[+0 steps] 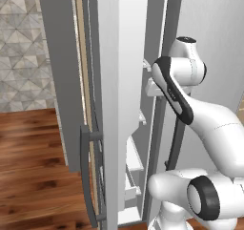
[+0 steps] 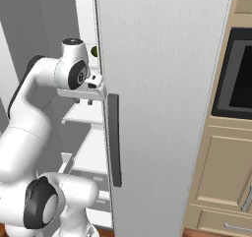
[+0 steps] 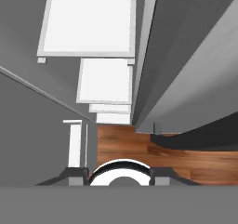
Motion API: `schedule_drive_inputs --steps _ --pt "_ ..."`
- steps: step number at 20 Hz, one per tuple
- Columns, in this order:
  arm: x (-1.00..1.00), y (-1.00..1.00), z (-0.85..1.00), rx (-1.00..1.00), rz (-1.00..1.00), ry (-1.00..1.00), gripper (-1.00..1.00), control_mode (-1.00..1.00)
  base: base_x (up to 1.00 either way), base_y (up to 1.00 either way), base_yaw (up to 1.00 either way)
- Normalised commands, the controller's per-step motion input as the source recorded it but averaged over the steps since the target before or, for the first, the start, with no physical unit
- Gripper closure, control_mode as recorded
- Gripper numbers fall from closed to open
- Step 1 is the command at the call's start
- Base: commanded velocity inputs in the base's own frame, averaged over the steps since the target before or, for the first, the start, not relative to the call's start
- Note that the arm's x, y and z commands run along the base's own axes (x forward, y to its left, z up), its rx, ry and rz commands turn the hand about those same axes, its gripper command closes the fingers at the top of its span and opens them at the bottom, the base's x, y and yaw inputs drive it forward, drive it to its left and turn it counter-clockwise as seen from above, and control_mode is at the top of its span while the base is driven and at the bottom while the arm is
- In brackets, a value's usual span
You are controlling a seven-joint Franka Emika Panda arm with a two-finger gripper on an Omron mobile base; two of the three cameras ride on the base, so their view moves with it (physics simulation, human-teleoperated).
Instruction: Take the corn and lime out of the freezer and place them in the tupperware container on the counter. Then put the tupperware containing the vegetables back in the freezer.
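Reaching: my arm is in front of the open freezer (image 1: 108,57), its upper links bent between the door and the cabinet.
Claw: my claw (image 2: 84,102) hangs in front of the freezer opening, pointing down, over the floor before the shelves.
Jaws: apart, in the hand view one dark tip at each side of the bottom edge, and nothing clamped between them.
Lime: a small dark green round shape, the lime (image 2: 93,50), sits higher than my claw, half hidden behind the edge of the closed door (image 2: 162,83).
Lime to claw: apart, the lime above and slightly further in; I am not touching it.
Shelves: looking down along my claw (image 3: 118,174), white shelves (image 3: 88,18) step one below another.
Floor: reddish-brown wood floor (image 3: 139,148) shows below the lowest shelf.
Open door: swung out to my left, edge-on in the left base view, with a dark grey bar handle (image 1: 88,176) low on its outer face.
Door bins: white bins (image 1: 133,162) line its inner side, facing my arm.
Closed door: tall and grey, to the right of my claw, carrying its own dark vertical handle (image 2: 114,140).
Surroundings: a dark oven (image 2: 241,78) set in beige cabinets (image 2: 221,172) stands right of the freezer; a grey tiled wall (image 1: 24,43) lies to the left.
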Motion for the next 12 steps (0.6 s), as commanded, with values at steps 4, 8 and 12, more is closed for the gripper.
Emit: schedule_drive_inputs --steps 4,8,12 --pt "-0.08 0.0 0.0 0.0 0.0 -0.05 -1.0 -1.0 0.0 0.0 0.0" --pt "-0.42 0.0 0.29 0.01 0.0 -0.16 -1.0 -1.0 0.0 0.0 0.0" --pt "-0.49 -0.01 0.47 0.0 -0.02 -0.1 -1.0 -1.0 0.0 0.0 0.0"
